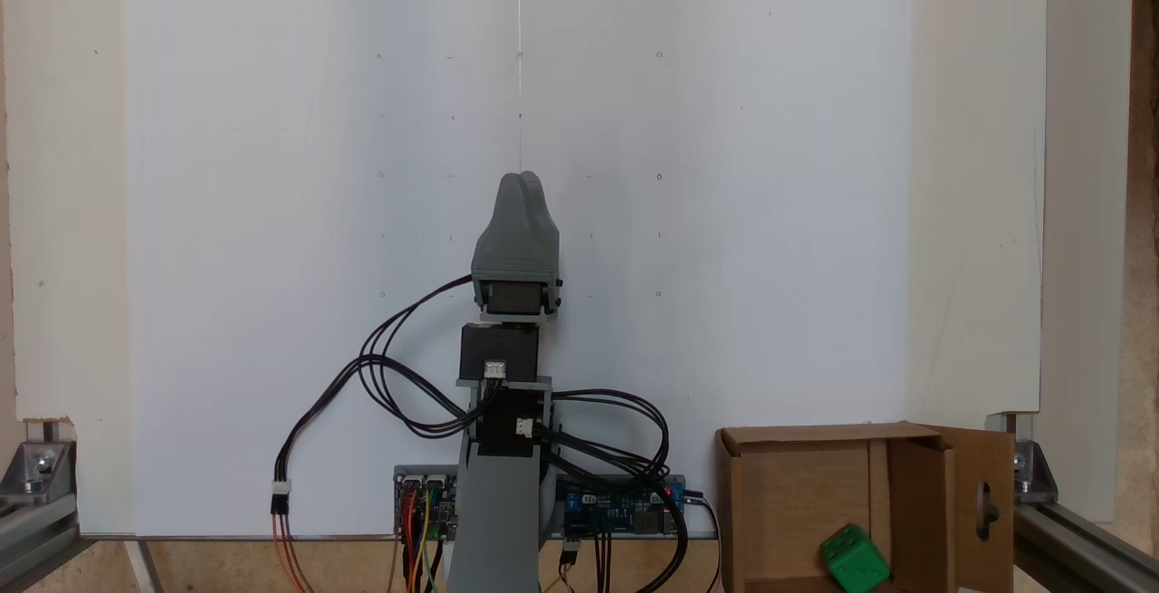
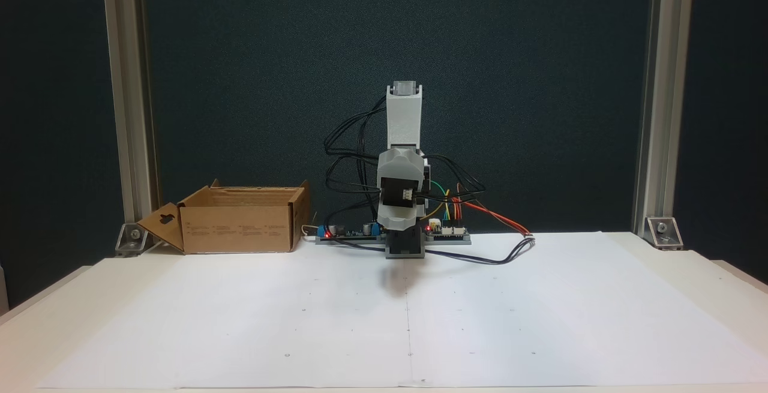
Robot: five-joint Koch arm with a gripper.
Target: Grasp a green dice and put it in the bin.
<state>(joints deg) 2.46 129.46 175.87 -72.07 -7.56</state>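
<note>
Gripper sits folded over the arm's base, both grey tips pressed together with nothing between them. Well off to its right in this fixed view (lower corner), the green dice lies inside the bin.

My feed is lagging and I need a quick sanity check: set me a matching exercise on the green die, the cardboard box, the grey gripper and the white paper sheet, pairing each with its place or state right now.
Things:
1. small bright green dice
2. brown corrugated cardboard bin
3. grey plastic gripper
4. large white paper sheet

Places or states:
A. spread flat over the table
B. lying inside the box
C. jaws together, holding nothing, over the sheet
D. standing beside the arm's base, flaps up

Pairs: 1-B, 2-D, 3-C, 4-A
</note>
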